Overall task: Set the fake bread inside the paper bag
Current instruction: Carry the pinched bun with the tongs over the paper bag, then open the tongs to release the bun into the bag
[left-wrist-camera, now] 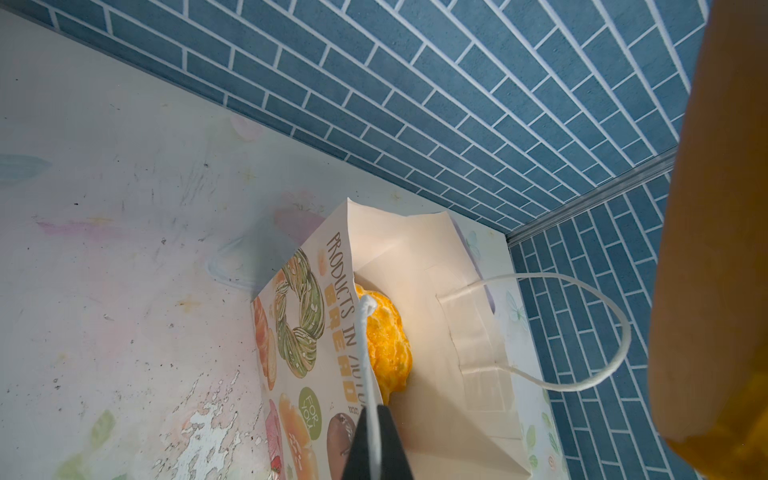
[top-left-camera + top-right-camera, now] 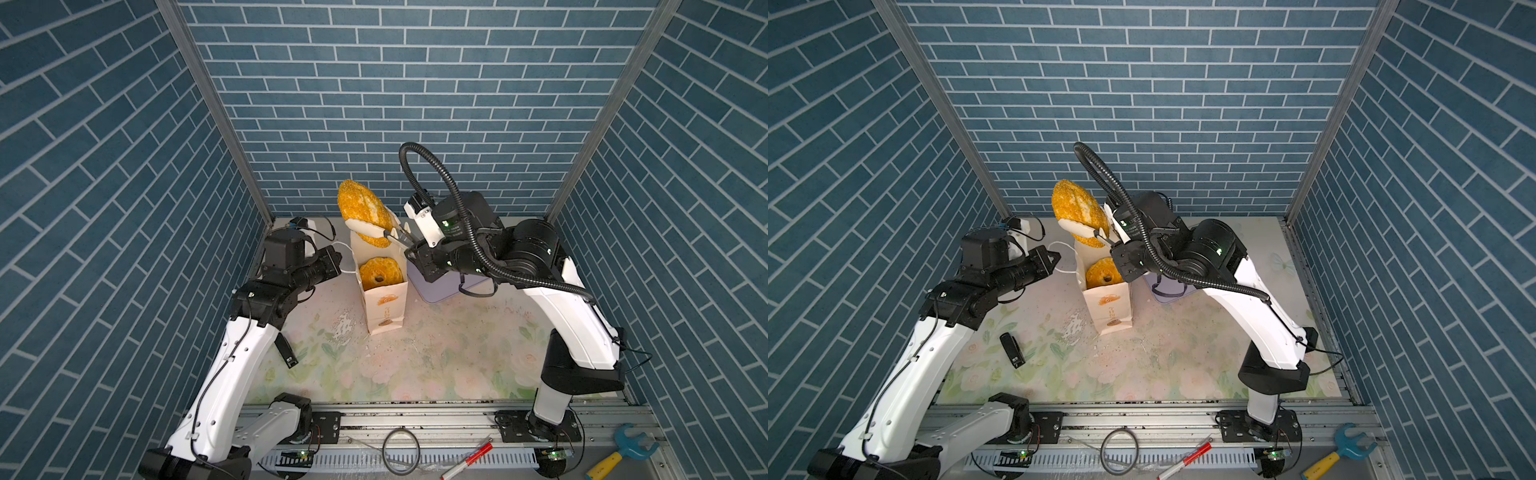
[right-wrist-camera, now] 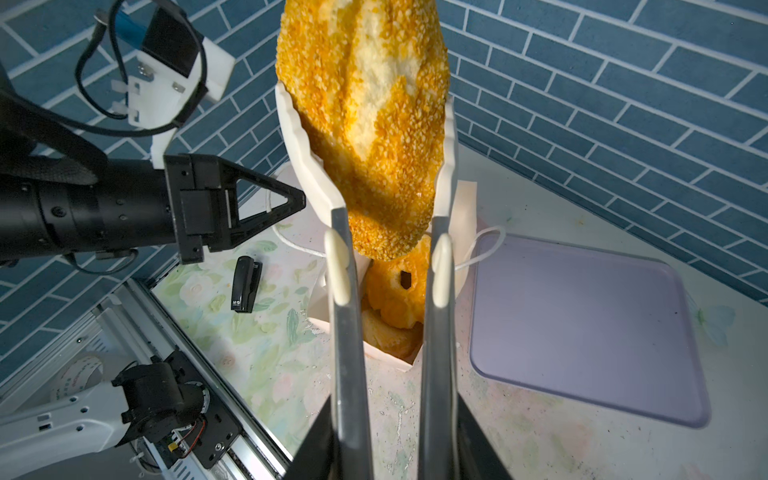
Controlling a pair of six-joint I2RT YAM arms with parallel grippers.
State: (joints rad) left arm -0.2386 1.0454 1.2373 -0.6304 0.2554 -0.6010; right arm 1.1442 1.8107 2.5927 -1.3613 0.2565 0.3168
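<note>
The right hand (image 3: 390,415) is closed partway on the grey arms of a pair of tongs (image 3: 347,332), which are squeezed between its fingers. An oval, seeded roll (image 3: 374,124) is clamped between the white ends of the tongs and is held nearly upright. Its lower tip is seen over the open mouth of the bag (image 2: 384,303); whether the tip has passed the rim cannot be told. Inside the bag a ring bread (image 2: 380,272) is seen, with more golden bread under it in the right wrist view.

The left hand (image 1: 376,440) is fully closed, and the bag's near cord handle (image 1: 368,353) is pinched between its fingers. The other handle (image 1: 602,332) hangs free as a loop. The bag is stood upright on the flowered bench (image 2: 436,357), between the two arms.

Just beside the bag, on the right arm's side, a lilac tray (image 3: 582,324) is laid flat. A black stapler (image 2: 1012,350) is seen on the bench near the left arm, well apart from the bag.
</note>
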